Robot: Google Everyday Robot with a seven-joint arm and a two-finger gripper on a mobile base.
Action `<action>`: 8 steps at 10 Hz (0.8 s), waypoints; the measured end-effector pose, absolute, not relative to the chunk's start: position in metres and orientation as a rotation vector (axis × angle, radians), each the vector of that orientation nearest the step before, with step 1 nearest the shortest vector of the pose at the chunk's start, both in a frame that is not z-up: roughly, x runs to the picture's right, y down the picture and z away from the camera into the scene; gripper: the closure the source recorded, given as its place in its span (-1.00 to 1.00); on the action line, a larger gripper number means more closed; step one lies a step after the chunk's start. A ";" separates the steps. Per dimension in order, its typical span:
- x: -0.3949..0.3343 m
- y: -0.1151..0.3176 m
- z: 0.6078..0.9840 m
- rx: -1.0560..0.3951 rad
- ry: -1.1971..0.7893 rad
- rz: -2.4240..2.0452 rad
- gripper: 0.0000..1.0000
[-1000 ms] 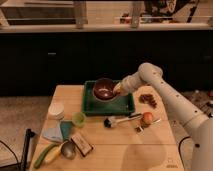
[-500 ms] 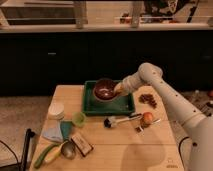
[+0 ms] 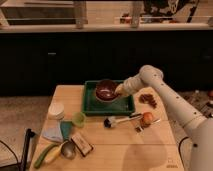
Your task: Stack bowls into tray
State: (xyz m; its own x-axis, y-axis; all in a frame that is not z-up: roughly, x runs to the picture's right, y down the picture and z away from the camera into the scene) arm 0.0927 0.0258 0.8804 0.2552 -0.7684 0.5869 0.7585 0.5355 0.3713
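We had the bright green rectangular plastic tray (image 3: 91, 106) sitting near the back edge of the light wooden tabletop (image 3: 125, 145), low walls all round. The glossy dark maroon round bowl (image 3: 105, 90) was inside it, over the tray's middle; whether it sat on the bottom or hung just above, we couldn't tell. The white arm (image 3: 170, 97) came in from the right, and the gripper (image 3: 118, 90) was right at the bowl's right rim. It was pinching that rim, not spread apart.

Room-wise, the tray's left part looked bare. The front right of the tabletop was bare wood too.

The front left was crowded: a small white round cup (image 3: 56, 110), a pale green cup (image 3: 78, 119), a teal folded cloth (image 3: 65, 130) with a pale triangular piece beside it, a shiny metal spoon-like thing (image 3: 68, 149), a green and yellow banana (image 3: 46, 155) hanging close to the left edge.

Just in front of the tray lay a brush with a dark head (image 3: 111, 121), and to its right a round orange fruit (image 3: 147, 119). A reddish-brown crumbly heap (image 3: 147, 99) sat under the arm.
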 end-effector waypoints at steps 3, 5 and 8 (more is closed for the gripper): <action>0.103 0.038 0.893 0.018 -0.794 -1.004 1.00; 0.106 0.046 0.903 0.020 -0.781 -0.987 0.97; 0.112 0.052 0.911 0.027 -0.774 -0.964 0.45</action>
